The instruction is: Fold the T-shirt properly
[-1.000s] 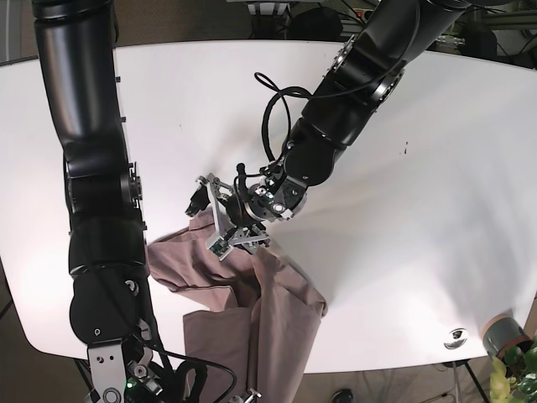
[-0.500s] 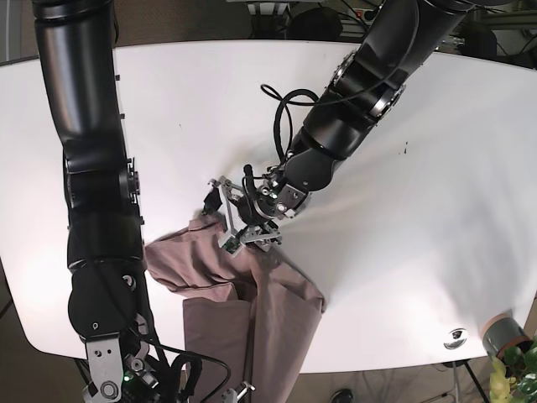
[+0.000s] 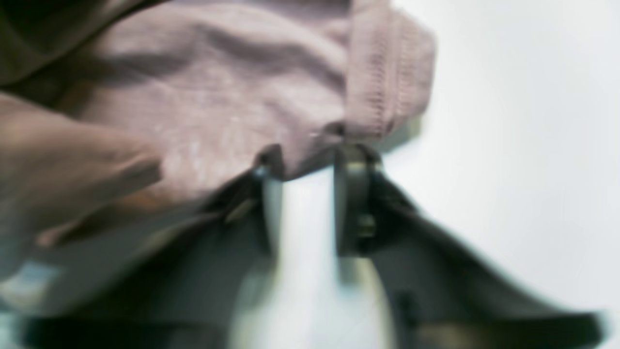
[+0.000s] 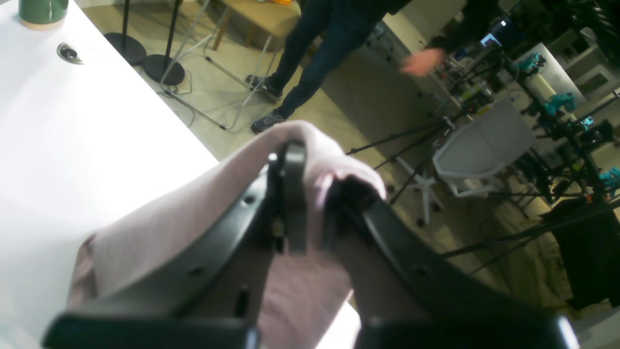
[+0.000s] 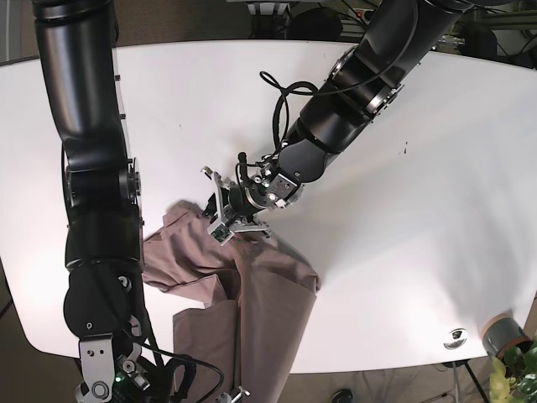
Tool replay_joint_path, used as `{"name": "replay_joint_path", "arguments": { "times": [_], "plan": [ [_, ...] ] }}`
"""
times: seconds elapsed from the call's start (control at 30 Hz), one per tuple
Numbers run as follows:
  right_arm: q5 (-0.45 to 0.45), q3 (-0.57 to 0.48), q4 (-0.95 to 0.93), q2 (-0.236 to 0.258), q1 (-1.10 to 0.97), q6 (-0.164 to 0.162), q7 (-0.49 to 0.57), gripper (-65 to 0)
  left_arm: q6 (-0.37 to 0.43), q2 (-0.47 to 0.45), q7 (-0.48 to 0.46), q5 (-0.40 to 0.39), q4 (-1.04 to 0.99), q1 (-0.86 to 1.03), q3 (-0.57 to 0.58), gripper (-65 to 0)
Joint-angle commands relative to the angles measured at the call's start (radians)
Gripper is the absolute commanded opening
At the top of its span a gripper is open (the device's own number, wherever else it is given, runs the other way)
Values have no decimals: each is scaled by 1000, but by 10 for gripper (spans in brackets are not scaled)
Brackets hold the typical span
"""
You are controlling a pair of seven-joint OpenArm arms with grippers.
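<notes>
Early stage: T-shirt point(image 5: 243, 302) bunched at lower centre, hanging off table point(image 5: 419, 277) edge, no fold made. Left end effector point(image 3: 310, 165) part-open, closing at cloth's edge; right end effector point(image 4: 312, 194) clamped on cloth.

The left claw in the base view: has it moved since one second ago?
Yes. The left claw, not yet gripping the dusty-pink cotton T-shirt, shifted slightly toward the far edge of the white table.
</notes>
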Motion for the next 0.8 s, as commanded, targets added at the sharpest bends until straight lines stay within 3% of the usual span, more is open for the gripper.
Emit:
{"name": "replay_joint_path", "arguments": {
  "times": [0.0,0.17,0.3,0.6,0.67,0.77],
  "plan": [
    [0,9,13,1,39,-7,33,-631,-11,8,46,7,2,-1,1,-626],
    [0,9,16,12,36,-7,33,-631,-11,-24,54,5,10,16,-25,-650],
    [0,9,19,18,36,-8,33,-631,-12,-81,74,5,51,40,-115,-650],
    [0,9,21,21,34,-8,33,-631,-18,-248,218,4,435,212,-298,-650],
    [0,10,19,23,34,-8,33,-631,-18,-256,226,4,498,235,-299,-610],
    [0,10,21,23,23,-7,33,-631,-18,-256,227,7,579,260,-296,-471]
  ]
}}
